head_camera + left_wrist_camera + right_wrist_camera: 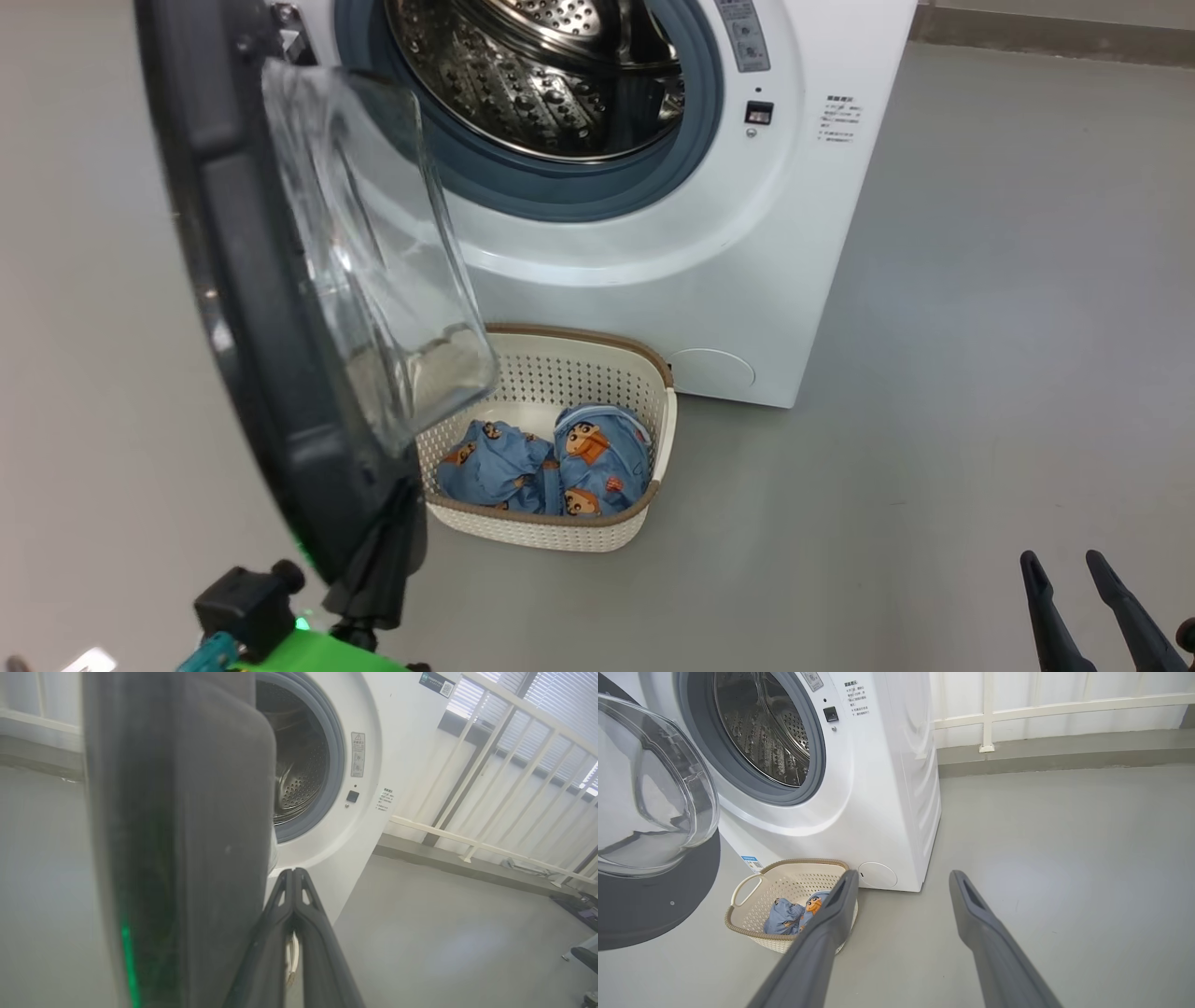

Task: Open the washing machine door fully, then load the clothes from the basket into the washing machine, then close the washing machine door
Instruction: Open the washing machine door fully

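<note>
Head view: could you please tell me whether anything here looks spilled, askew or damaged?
Nothing stands out. The big white front-loading washing machine has its black-rimmed round glass door swung open, and the cream perforated plastic basket stands upright on the floor before it, light-blue cartoon-print clothes inside.

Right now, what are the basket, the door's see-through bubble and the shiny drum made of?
The basket looks like matte cream plastic: moulded rows of little holes, with a brown woven-look rim. The washing machine door has a clear, glossy window, glass or clear plastic, since you see through it; its black rim is probably plastic. The drum looks like polished steel: silvery, reflective, dotted with holes.
</note>
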Tool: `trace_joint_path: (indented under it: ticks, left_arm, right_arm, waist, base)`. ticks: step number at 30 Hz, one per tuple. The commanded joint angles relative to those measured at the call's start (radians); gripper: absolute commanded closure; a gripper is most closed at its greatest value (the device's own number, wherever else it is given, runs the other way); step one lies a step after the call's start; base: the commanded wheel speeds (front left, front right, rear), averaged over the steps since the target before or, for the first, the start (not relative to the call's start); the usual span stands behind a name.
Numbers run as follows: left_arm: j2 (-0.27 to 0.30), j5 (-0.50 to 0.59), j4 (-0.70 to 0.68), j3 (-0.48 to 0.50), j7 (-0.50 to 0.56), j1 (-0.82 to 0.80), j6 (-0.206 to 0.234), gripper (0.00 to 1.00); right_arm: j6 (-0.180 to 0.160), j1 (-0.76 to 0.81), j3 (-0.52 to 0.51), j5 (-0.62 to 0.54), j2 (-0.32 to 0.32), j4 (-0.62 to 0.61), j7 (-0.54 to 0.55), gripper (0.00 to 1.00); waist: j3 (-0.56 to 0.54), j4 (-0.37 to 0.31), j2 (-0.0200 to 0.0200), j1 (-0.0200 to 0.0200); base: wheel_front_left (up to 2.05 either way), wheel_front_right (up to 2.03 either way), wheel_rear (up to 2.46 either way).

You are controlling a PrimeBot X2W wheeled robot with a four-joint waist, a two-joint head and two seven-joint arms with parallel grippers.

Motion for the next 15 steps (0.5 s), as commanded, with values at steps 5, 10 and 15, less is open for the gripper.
trace_joint_path:
  ticks: [5,10,15]
  left_arm:
    - [0.032,0.033,-0.041,0.091,-0.006,0.006,0.048,1.0]
    - [0.032,0.067,-0.07,0.135,-0.006,0.025,0.079,1.0]
    - [0.032,0.098,-0.08,0.238,-0.006,0.03,0.095,1.0]
  right_arm:
    - [0.006,-0.009,0.023,-0.007,-0.021,-0.027,-0.012,0.0]
    - [0.006,-0.013,0.028,-0.005,-0.024,-0.026,-0.012,0.0]
    - [0.006,-0.018,0.034,-0.007,-0.019,-0.028,-0.012,0.0]
  waist:
    - [0.006,0.017,-0.0001,0.0]
    - [0.012,0.031,-0.0001,0.0]
    - [0.018,0.038,-0.0001,0.0]
  base:
    - [0.0,0.0,0.0]
    - [0.0,0.0,0.0]
    - [0.0,0.0,0.0]
